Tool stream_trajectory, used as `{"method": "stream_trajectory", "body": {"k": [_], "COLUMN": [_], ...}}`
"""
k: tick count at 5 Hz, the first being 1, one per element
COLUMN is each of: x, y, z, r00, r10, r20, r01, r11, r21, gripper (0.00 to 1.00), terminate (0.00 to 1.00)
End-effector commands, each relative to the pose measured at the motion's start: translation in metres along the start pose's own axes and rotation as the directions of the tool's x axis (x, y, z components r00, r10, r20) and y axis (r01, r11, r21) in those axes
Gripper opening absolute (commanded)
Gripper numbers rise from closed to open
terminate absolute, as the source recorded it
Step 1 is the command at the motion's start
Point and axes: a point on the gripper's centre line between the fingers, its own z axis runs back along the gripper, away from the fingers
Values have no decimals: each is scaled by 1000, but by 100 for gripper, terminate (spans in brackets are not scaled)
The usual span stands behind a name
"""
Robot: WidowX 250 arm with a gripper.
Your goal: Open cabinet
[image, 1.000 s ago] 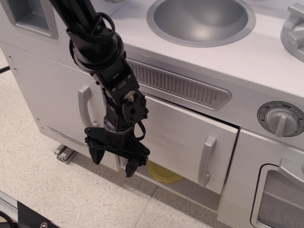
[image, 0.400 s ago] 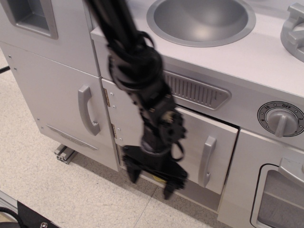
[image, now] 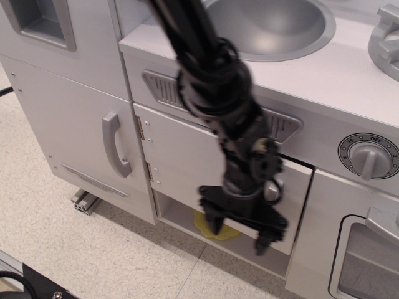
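Gripper spread before smooth white cabinet door

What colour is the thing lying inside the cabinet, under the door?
Yellow. The yellow thing peeks out below the cabinet door in the observation.image view, the only one.

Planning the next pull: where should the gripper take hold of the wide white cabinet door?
Judging from the view, grip the wide white cabinet door by its grey curved bar handle, coming from the front. It stands off the panel at the free edge, opposite the hinges.
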Motion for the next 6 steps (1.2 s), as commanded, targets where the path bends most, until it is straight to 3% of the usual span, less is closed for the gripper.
{"method": "stream_trajectory", "body": {"k": [1,2,3,4,6], "x": [26,34,36,37,37], "y": [-20,-19,-19,-21,-21], "z": [24,27,28,26,28], "r00": [986,971,968,966,963], "r10": [-10,21,21,25,27], "r20": [169,239,248,256,268], "r01": [13,-23,-23,-23,-15], "r11": [1000,1000,1000,1000,999], "r21": [-20,8,6,-11,-45], "gripper": [100,100,100,0,0], "terminate": [0,0,0,0,0]}}
